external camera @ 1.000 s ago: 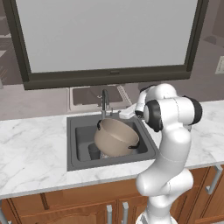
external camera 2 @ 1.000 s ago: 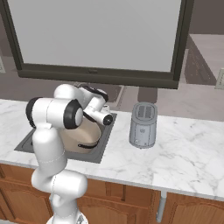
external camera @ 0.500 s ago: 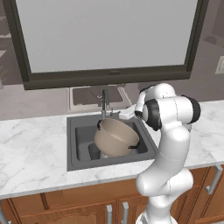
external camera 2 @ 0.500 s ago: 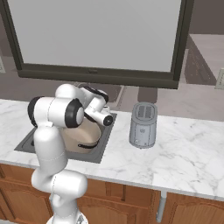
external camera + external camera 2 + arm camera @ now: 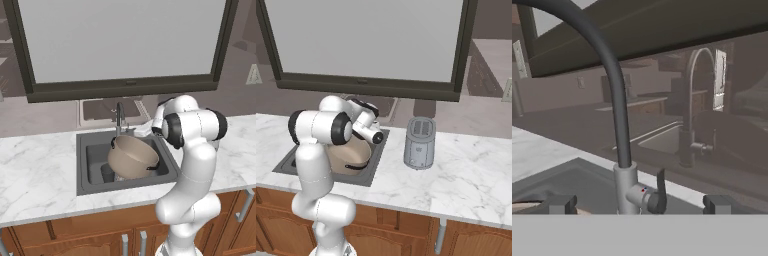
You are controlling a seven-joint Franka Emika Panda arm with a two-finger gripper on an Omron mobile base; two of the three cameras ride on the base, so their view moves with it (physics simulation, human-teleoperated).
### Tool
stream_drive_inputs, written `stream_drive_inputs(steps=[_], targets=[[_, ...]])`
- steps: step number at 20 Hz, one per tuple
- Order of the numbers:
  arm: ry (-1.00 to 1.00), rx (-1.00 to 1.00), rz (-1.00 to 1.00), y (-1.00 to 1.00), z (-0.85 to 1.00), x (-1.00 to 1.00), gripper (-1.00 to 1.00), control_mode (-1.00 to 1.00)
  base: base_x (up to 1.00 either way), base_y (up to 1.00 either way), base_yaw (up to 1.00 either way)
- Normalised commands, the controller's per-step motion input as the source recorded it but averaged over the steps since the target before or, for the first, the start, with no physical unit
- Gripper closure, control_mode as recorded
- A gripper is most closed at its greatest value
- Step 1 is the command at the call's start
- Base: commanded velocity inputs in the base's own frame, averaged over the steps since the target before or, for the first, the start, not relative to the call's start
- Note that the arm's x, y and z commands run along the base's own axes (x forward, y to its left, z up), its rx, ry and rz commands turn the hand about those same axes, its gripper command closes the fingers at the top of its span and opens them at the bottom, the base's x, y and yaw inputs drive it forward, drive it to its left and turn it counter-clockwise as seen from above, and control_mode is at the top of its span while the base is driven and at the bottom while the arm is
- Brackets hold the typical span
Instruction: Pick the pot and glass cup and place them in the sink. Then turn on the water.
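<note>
With my fingers (image 5: 562, 204) spread wide and holding nothing, my gripper (image 5: 639, 205) hovers close to the faucet (image 5: 619, 120), its dark lever (image 5: 660, 192) upright between my fingertips. Beneath, the pot (image 5: 132, 157) lies tilted inside the sink (image 5: 90, 165), with the glass cup (image 5: 107, 172) low beside it on the basin floor. On the marble counter (image 5: 456, 172) stands a grey toaster (image 5: 419, 143).

Left and right base views: from behind me, high, looking forward and down; both share the sink (image 5: 90, 170) (image 5: 286, 165), pot (image 5: 131, 156) (image 5: 351, 152) and worktop (image 5: 35, 175) (image 5: 456, 175). Hand view: close, level, facing the faucet (image 5: 619, 150).
</note>
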Motion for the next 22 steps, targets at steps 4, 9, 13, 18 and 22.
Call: stream_drive_inputs(steps=[4,9,13,18,22], targets=[[0.0,0.0,0.0,0.24,-0.03,0.03,-1.0,-1.0,0.0,0.0,0.0],[0.0,0.0,0.0,0.1,0.0,0.07,-1.0,-1.0,0.0,0.0,0.0],[0.0,0.01,0.0,-0.01,0.0,0.06,-1.0,-1.0,0.0,0.0,0.0],[0.0,0.02,0.0,-0.04,-0.01,0.07,-1.0,-1.0,0.0,0.0,0.0],[0.0,0.0,0.0,-0.05,-0.05,0.08,-1.0,-1.0,0.0,0.0,0.0]])
